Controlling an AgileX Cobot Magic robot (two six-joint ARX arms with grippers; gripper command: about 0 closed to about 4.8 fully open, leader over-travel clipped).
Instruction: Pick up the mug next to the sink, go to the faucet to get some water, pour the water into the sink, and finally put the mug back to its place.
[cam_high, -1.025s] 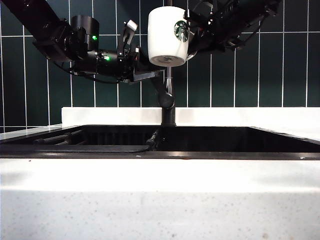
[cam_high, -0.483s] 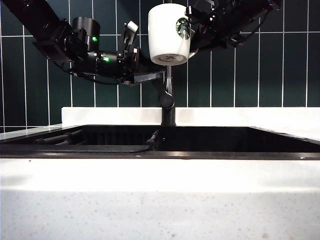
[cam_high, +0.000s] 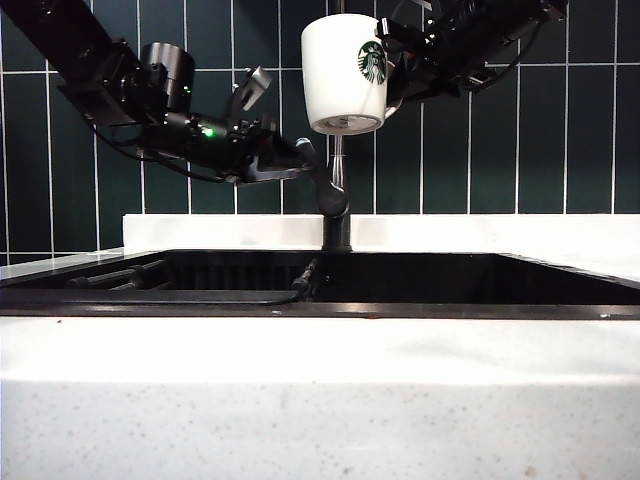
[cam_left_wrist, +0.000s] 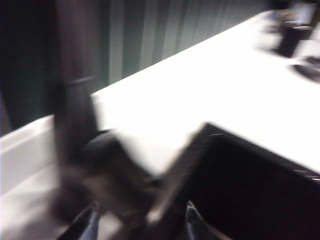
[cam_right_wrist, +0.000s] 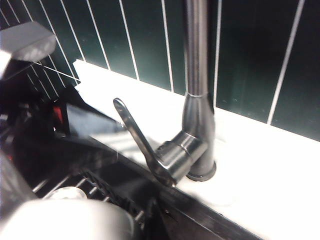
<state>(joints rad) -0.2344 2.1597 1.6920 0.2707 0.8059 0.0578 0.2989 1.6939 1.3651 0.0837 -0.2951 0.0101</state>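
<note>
White ceramic is what you have in the air: the mug (cam_high: 344, 73) hangs upright high above the sink (cam_high: 330, 280), logo facing the exterior camera, carried from its right side by the right end effector (cam_high: 392, 62), whose fingers are drawn together on the mug. In the right wrist view the mug (cam_right_wrist: 65, 220) shows only as a pale blurred rim at the frame edge.

The faucet (cam_high: 337, 200) rises straight up behind the mug, its slim pipe vertical and its grey lever (cam_right_wrist: 142, 142) slanting out from the cylindrical base toward the basin. You cannot see the spout from here, so whether the mug already sits beneath it is not clear.

Your left end effector (cam_high: 290, 160) is spread partly apart and empty, level with the lever and just to its left in the exterior view. The left wrist view is badly smeared, but the lever (cam_left_wrist: 115, 170) seems to sit close ahead of the finger (cam_left_wrist: 90, 227). This is the arm nearer the lever.

The coming move likely turns on that gap: the lever lies just rightward of the open fingers, its long axis slanted. No water is visible yet. The white table (cam_high: 320, 400) is in front.
</note>
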